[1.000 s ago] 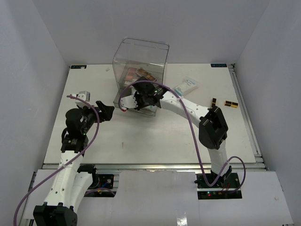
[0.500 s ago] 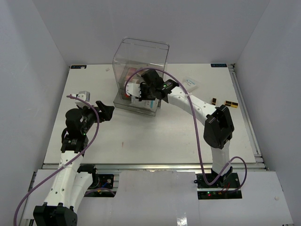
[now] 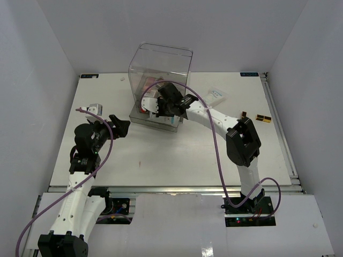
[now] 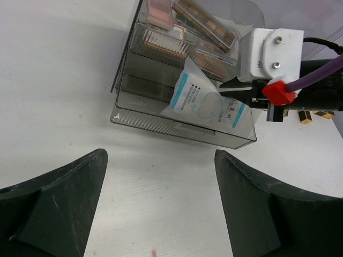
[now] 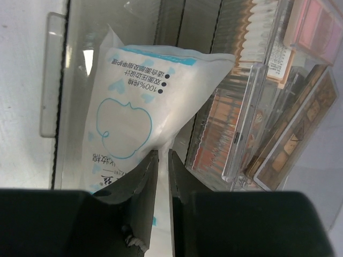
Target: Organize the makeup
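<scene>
step: setting packet [image 5: 140, 115] onto organizer [image 4: 143, 88] | right gripper [image 5: 163, 160] pinched the packet's edge — left gripper [image 4: 159, 179] spread, idle | advice: lower flat, release once settled

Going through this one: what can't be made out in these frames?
- Held packet: top view, mostly hidden beneath the right arm; right wrist view, its lower part covered by the right fingers.
- Second packet and small gold items: top view, too small to read or identify.
</scene>
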Robot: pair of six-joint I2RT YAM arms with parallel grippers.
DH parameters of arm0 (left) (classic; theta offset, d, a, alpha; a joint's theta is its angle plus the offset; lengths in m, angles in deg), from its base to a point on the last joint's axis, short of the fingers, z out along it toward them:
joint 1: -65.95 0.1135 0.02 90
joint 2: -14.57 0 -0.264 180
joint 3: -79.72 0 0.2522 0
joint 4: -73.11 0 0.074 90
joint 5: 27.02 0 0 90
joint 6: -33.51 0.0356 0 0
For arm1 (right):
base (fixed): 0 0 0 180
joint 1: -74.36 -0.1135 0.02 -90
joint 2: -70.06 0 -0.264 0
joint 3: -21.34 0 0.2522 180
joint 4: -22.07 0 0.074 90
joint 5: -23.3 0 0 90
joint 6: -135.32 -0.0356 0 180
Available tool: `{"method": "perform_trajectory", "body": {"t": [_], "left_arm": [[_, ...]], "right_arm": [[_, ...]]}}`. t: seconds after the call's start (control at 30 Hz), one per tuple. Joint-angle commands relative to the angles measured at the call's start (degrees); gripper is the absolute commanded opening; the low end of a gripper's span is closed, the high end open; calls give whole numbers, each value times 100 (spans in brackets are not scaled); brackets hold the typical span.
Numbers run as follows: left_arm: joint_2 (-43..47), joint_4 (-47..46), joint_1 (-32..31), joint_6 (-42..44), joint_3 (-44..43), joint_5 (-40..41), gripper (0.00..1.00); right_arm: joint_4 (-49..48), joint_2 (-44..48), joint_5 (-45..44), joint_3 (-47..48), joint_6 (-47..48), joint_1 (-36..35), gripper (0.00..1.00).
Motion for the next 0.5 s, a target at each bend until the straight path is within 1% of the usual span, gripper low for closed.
{"method": "perform_trajectory", "body": {"t": [0.0,0.33,0.47], "left_arm": [[103,-32,24,67,-36,23,92],[81,-32,24,67,-42,14,92],[83,-36,24,67,-40,9,92]], "right_arm": [[-323,-242,-303,-64,-183,-17,20],[-392,-430,-512,-197,-273,10,19],[-350,-388,-372,-340,-259,0,19]]}}
